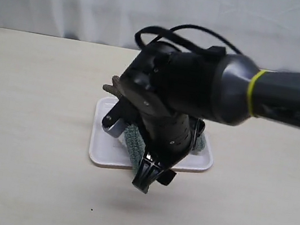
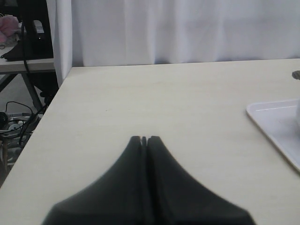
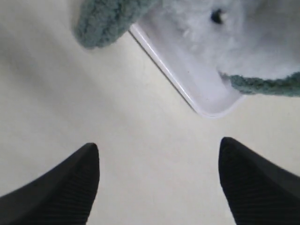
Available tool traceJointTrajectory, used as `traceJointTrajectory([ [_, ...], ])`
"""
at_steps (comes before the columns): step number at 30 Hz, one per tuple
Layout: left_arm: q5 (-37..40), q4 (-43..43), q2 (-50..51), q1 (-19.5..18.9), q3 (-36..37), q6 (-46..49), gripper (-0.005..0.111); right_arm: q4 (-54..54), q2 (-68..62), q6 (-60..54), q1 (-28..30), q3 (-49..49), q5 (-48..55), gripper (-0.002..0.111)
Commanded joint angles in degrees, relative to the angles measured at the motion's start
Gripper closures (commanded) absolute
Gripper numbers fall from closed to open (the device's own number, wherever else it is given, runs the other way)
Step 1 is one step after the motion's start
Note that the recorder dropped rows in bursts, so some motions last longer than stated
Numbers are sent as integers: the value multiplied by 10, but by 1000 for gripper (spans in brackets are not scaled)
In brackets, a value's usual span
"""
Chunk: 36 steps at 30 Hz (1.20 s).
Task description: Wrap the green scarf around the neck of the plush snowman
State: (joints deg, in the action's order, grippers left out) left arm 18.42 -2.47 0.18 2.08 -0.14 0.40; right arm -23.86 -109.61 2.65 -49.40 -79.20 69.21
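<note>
**Right gripper open at the tray's near edge, holding nothing**

The plush snowman (image 3: pixel 248 42) sits on the white tray (image 1: pixel 97 149) in the middle of the table (image 1: pixel 25 144). In the exterior view the right arm hides most of it. The green scarf (image 3: pixel 105 21) lies against the plush. One rounded end hangs over the tray's rim, and another stretch lies on the other side of the white body. Whether it circles the neck cannot be told from here.

The step in hand looks like taking up a loose scarf end. To do it well, the right gripper (image 3: pixel 159 144) should pinch the fuzzy strip close to its tip and clear of the plush. It should lift only enough to free the end from the rim, then carry it around the neck without tugging the light snowman over or off the tray.

The right fingers (image 3: pixel 70 187) are spread wide above bare table just in front of the tray's near corner, touching nothing. The left gripper (image 2: pixel 144 139) sits well to the left, with its jaws pressed together and nothing between them.
</note>
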Motion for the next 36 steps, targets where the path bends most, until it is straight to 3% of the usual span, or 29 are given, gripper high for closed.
traceJointTrajectory([
  [1, -7, 0, -2, -1, 1, -1, 107, 10, 74, -2, -1, -1, -13, 41],
  [3, -7, 0, -2, -1, 1, -1, 107, 9, 109, 17, -1, -1, -91, 41],
  [6, -7, 0, -2, -1, 1, -1, 107, 8, 162, 77, -1, -1, -237, 52],
  [10, -7, 0, -2, -1, 1, -1, 107, 6, 201, 146, -1, -1, -423, 76],
  [13, -7, 0, -2, -1, 1, -1, 107, 6, 203, 146, -1, -1, -471, 95],
  [16, -7, 0, -2, -1, 1, -1, 107, 5, 177, 171, 11, -30, -389, 104],
  [17, -7, 0, -2, -1, 1, -1, 107, 1, 138, 173, 25, -99, -253, 104],
  [18, -7, 0, -2, -1, 1, -1, 107, -7, 119, 169, 30, -133, -198, 104],
  [19, -7, 0, -2, -1, 1, -1, 107, -12, 73, 147, 35, -219, -77, 104],
  [21, -7, 0, -2, -1, 1, -1, 107, 11, 15, 107, 35, -334, 8, 104],
  [25, -7, 0, -2, -1, 1, -1, 107, 56, -90, 67, 34, -446, 8, 104],
  [36, -7, 0, -2, -1, 1, -1, 107, 6, -168, 81, 34, -450, 8, 104],
])
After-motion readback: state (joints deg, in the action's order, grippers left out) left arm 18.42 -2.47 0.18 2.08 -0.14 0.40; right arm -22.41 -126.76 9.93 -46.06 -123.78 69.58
